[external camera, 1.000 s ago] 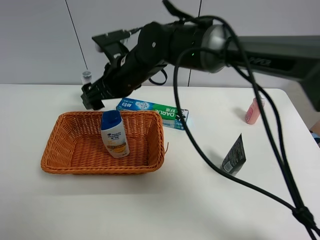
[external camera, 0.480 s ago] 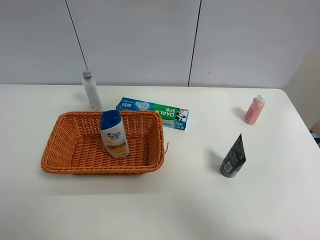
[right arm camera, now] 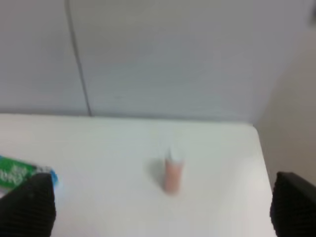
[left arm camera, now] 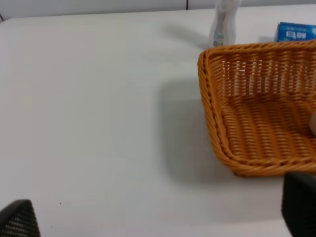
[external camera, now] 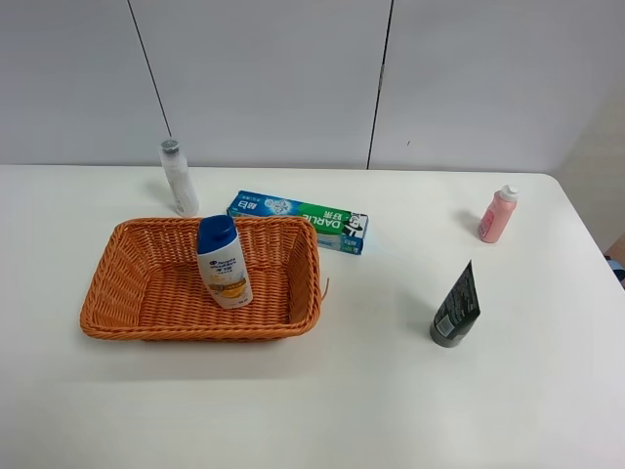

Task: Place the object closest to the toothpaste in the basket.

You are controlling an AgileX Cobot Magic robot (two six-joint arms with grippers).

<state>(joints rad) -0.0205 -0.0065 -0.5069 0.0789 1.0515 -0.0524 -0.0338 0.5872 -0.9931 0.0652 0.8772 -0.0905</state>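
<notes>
The green-and-blue toothpaste box (external camera: 298, 220) lies behind the wicker basket (external camera: 103, 278). A white shampoo bottle with a blue cap (external camera: 224, 262) lies inside the basket, leaning on its back wall. No arm shows in the high view. My left gripper (left arm camera: 158, 213) is open and empty, hovering over bare table beside the basket (left arm camera: 217, 128). My right gripper (right arm camera: 160, 205) is open and empty, high above the table's right part, facing a pink bottle (right arm camera: 173, 175); an end of the toothpaste box (right arm camera: 19, 173) shows there.
A clear bottle with a grey cap (external camera: 178, 178) stands behind the basket's left corner and also shows in the left wrist view (left arm camera: 223, 22). The pink bottle (external camera: 497, 214) stands at the far right. A black tube (external camera: 456, 307) stands cap-down at the right front.
One second ago a black arm from the right reached over the basket's back left corner. It has withdrawn out of the high view, uncovering the clear bottle. The shampoo bottle has not moved.
</notes>
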